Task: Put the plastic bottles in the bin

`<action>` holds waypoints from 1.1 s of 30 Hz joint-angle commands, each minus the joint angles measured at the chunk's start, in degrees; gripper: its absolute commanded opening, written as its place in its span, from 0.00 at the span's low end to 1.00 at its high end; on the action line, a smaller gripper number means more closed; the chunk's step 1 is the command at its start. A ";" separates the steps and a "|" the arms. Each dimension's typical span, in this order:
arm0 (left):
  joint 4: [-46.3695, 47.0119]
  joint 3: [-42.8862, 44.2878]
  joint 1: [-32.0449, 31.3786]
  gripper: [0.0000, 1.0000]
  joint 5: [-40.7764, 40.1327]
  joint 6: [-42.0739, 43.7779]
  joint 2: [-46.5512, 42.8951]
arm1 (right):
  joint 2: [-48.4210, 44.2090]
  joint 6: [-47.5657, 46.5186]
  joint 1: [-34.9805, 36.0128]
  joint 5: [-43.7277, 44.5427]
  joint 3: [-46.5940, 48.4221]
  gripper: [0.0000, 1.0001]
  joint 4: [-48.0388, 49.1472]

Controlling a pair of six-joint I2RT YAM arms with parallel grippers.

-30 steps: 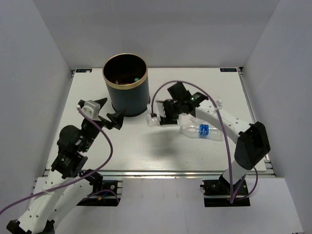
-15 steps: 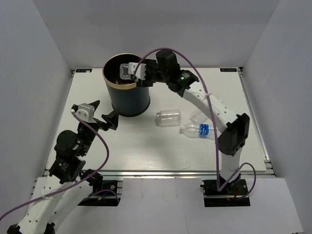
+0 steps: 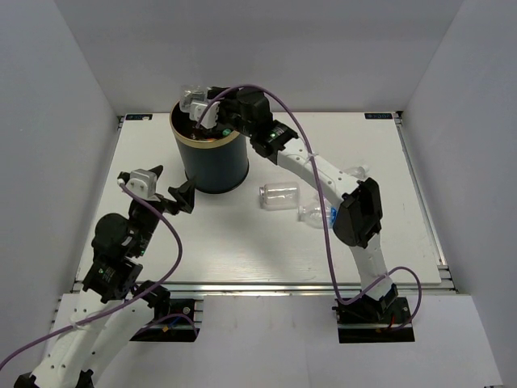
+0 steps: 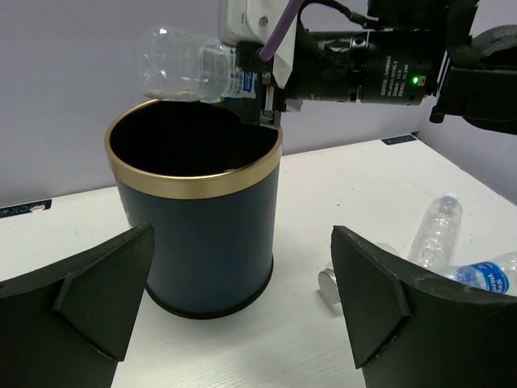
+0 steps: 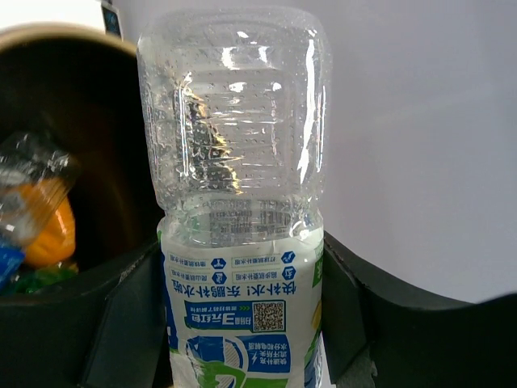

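The dark navy bin [image 3: 212,166] with a gold rim [image 4: 194,183] stands at the back left of the table. My right gripper [image 3: 208,113] is shut on a clear bottle with a blue and white label [image 3: 194,101], held level over the bin's far rim; it also shows in the left wrist view [image 4: 184,65] and the right wrist view [image 5: 238,186]. Inside the bin [image 5: 97,145] lie an orange bottle [image 5: 50,230] and others. A clear bottle [image 3: 280,195] and a blue-labelled one [image 3: 317,215] lie on the table. My left gripper [image 3: 167,187] is open and empty, left of the bin.
The white table [image 3: 242,250] is walled on three sides. My right arm [image 3: 323,174] stretches across the middle above the lying bottles. In the left wrist view two bottles [image 4: 436,230] [image 4: 485,275] lie right of the bin, with a silver cap [image 4: 329,284] facing me.
My right gripper has lifted a bottle from the table and carried it up and left, to above the bin's far rim. The left arm has hardly moved.
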 commanded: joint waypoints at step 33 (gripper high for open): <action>1.79 8.04 -0.35 0.41 36.63 3.20 30.84 | -28.64 24.16 -14.05 11.73 -24.22 0.48 -3.16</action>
